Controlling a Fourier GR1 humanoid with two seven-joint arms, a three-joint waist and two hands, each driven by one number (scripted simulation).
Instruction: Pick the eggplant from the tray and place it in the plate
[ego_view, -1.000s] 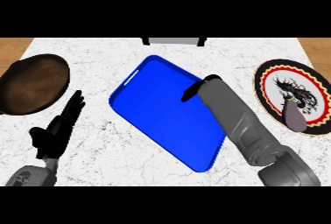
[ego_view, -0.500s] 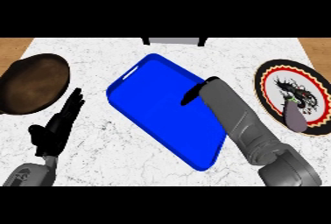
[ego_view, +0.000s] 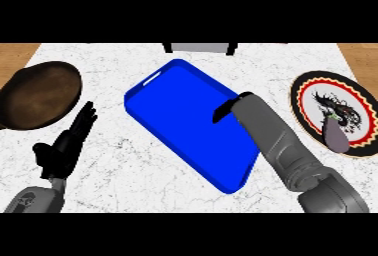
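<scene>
**Eggplant already on the plate**

The eggplant (ego_view: 336, 134) is found lying on the plate (ego_view: 304, 92) at the right of the frame, well apart from the tray (ego_view: 184, 115). It is judged light, smooth and rather slippery, firm yet easily bruised, and is best taken across its thick middle. The right hand (ego_view: 221, 112) is largely hidden behind its forearm over the tray, so its state cannot be told. The left hand (ego_view: 66, 145) is rested at lower left, released. Against a second ago, the eggplant is unmoved and the right arm scarcely shifted.
</scene>
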